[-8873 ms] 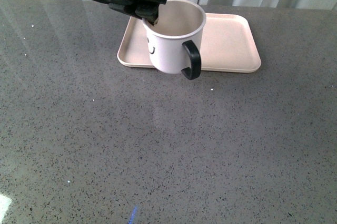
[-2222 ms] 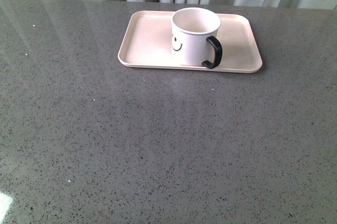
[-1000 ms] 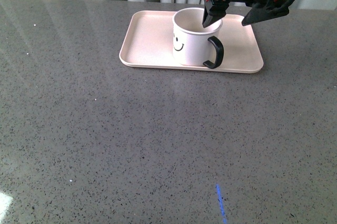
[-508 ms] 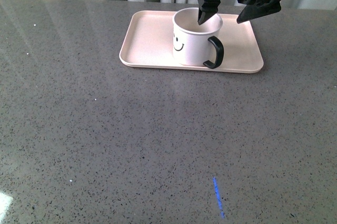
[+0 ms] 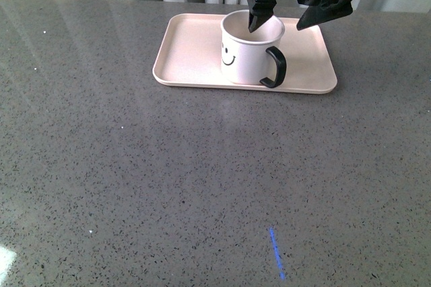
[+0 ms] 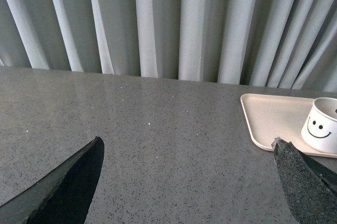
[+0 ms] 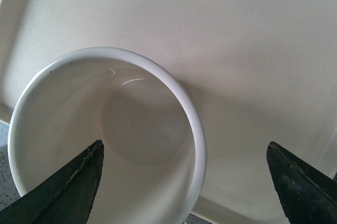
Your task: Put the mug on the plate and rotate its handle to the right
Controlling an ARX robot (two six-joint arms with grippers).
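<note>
From the front, the white cylindrical mug with a black smiley face (image 5: 250, 48) stands upright on the flat pale pink-beige rectangular plate (image 5: 195, 58) on the grey speckled desk (image 5: 168, 179), its glossy black loop handle (image 5: 275, 67) pointing right and slightly toward the camera; the right claw (image 5: 286, 16) hangs released above it, one finger over the mug's mouth. The left wrist view shows the left claw (image 6: 189, 182) spread wide and empty, well apart from mug and plate. The right wrist view looks down into the mug's cream interior between parted fingers.
</note>
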